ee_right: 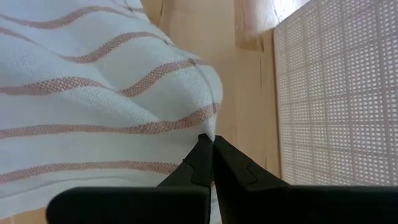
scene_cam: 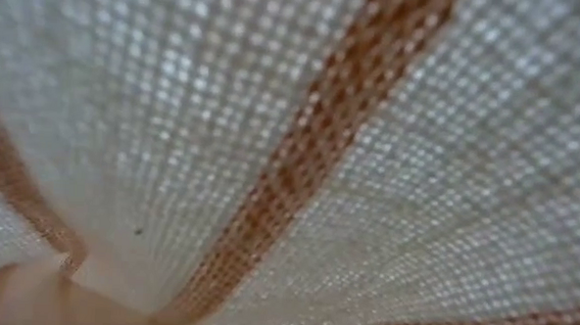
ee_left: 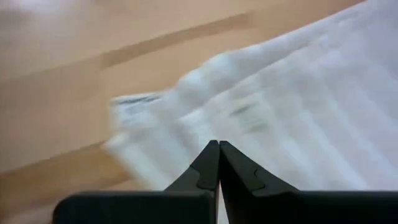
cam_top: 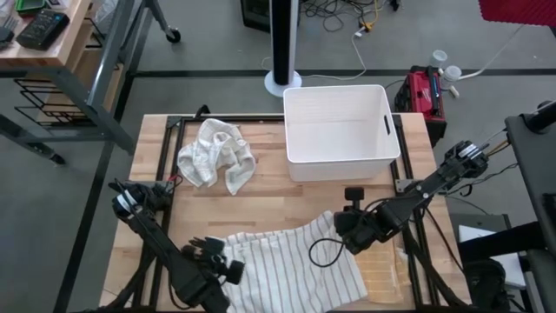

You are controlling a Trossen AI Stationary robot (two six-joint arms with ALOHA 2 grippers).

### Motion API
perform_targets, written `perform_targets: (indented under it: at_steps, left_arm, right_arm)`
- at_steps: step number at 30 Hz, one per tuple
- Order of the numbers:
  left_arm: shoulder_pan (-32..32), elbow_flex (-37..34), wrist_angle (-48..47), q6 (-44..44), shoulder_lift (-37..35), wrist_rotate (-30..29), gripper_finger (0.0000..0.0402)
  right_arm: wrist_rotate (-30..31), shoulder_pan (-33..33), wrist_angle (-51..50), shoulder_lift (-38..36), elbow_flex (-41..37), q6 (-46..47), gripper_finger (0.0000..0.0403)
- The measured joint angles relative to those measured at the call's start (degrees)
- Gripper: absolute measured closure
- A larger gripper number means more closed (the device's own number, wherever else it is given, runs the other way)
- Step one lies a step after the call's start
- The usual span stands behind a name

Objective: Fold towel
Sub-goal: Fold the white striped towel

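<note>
The left hand sits at the near left of the pale butcher-block table, its two dark fingers pressed tight together above the left edge of the striped towel. From the left wrist view the cloth there is bunched into a soft ridge beyond the fingers, with a small sewn label lying flat beside the fold.

The striped towel lies spread along the near edge of the table between the two hands, a thin white woven cloth with narrow reddish-brown stripes, wrinkled and lifted slightly at its gripped right edge. In the low view its open, grid-like weave fills the whole picture, with broad rust-coloured bands crossing it.

Farther back, toward the table's left half, a second cloth lies crumpled in a loose heap, cream-white with a puffy, waffle-like surface. It is well apart from the striped towel.

To the right of that heap, at the far edge of the table, stands a white plastic bin, rectangular with rounded corners, lattice-textured walls and a slot handle in its right side.

The right hand is at the towel's right edge, its fingers also closed flat together, nipping a rounded hump of the fabric. Just beside it is the white bin's side wall with a square lattice pattern.
</note>
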Motion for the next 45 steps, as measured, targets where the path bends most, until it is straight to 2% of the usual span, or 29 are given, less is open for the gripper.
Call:
perform_targets:
  at_steps: [7, 10, 14, 18, 22, 26, 35, 45]
  left_arm:
    - [0.8, -2.9, 3.1, -3.4, 0.1, 1.3, 0.0401]
    - [1.3, -4.1, 6.5, -3.5, 0.0, 1.3, 0.0388]
    - [1.7, -6.5, 8.2, -3.4, 0.0, 2.1, 0.0350]
    - [2.0, -8.8, 10.1, -3.5, 0.1, 6.7, 0.0302]
    - [2.2, -11.4, 13.1, -3.9, 0.1, 7.2, 0.0257]
    - [2.7, -15.2, 17.7, -4.0, 0.0, 7.2, 0.0230]
    - [2.8, -21.5, 25.2, -4.5, 0.0, 7.0, 0.0233]
    - [2.9, -19.3, 27.2, -2.5, 0.0, 3.6, 0.0259]
  right_arm:
    - [-0.4, 0.0, 0.1, 0.0, 0.0, 0.3, 0.0403]
    - [-0.4, 0.0, 0.2, 0.0, 0.0, 0.3, 0.0403]
    - [-0.5, 0.0, 0.2, 0.0, 0.0, 0.4, 0.0403]
    - [-0.9, 0.0, 0.2, 0.0, 0.0, 0.6, 0.0403]
    - [-0.9, 0.0, 0.3, 0.0, 0.0, 0.8, 0.0403]
    - [-0.9, 0.0, 0.5, 0.0, 0.0, 0.8, 0.0403]
    - [-2.4, 0.0, 1.5, 0.0, 0.0, 0.9, 0.0403]
    - [-2.4, 0.0, 2.2, 0.0, 0.0, 0.8, 0.0403]
